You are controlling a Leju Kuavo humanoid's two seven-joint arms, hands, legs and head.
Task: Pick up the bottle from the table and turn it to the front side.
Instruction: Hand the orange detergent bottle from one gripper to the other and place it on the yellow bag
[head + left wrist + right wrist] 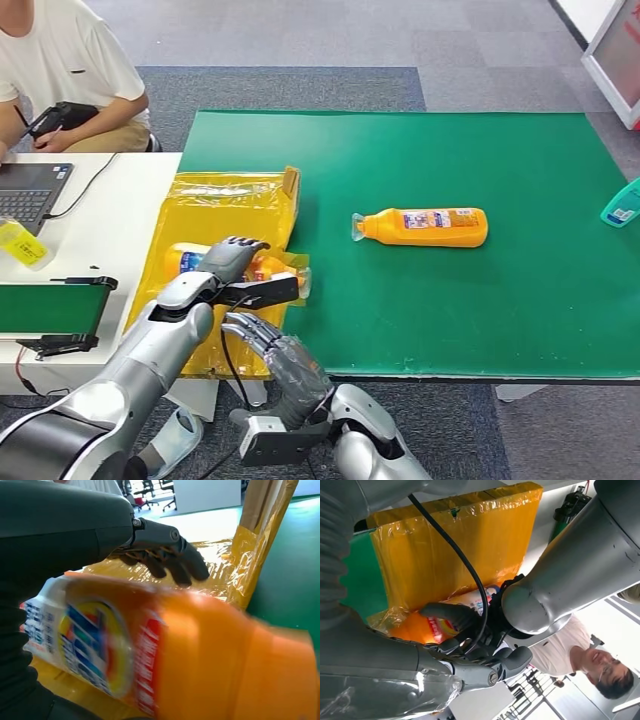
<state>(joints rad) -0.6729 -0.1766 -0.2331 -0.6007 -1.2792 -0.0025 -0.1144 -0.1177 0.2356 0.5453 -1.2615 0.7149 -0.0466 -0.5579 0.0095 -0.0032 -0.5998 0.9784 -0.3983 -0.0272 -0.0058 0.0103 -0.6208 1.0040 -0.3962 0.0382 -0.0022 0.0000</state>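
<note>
Fingers (166, 555) of the left hand (230, 262) are laid over an orange bottle (264, 268) in the yellow-wrapped box (219, 200) at the left edge of the green worktop (453, 300); whether the bottle is actually gripped cannot be told, the left wrist view being blurred. The right hand (283, 355) is seen just off the near edge of the worktop, below the box, fingers spread apart and nothing held.

Orange bottles counted: two. The one under the left hand is lying on its side in the box, label (94, 645) seen up close in the left wrist view. A second orange bottle (423, 227) is lying on its side near the worktop's middle, cap toward the box, well apart from both hands.

One teal item (623, 205) is cut off at the right edge of the worktop. One person (68, 70) is seated beyond the far left corner, at a white table (121, 220) with one laptop (30, 190).
</note>
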